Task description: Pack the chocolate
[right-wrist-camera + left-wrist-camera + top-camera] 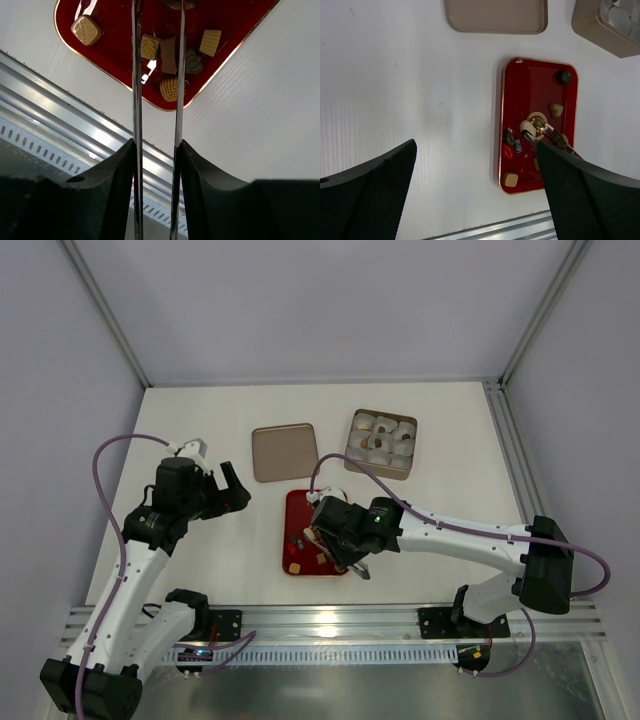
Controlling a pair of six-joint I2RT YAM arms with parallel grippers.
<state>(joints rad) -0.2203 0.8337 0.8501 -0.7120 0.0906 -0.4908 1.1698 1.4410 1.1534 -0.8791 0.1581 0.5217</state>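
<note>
The red tray (298, 508) lies near the table's front edge and holds several small chocolate pieces. In the left wrist view the tray (530, 85) carries a dark round piece (564, 76), a tan piece (556, 109), a whitish piece (527, 128) and a tan square (510, 179). My right gripper (338, 540) (157, 147) is shut on metal tongs (136, 75), whose tips (540, 128) reach the tray's middle beside the whitish piece. I cannot tell whether the tips touch it. My left gripper (238, 492) (476, 150) is open and empty, above the table left of the tray.
A tan box (380, 471) (590, 25) holding white paper cups, some with chocolates in them, stands at the back right. Its flat lid (285, 452) (495, 15) lies to its left, behind the tray. An aluminium rail (330, 620) runs along the near edge.
</note>
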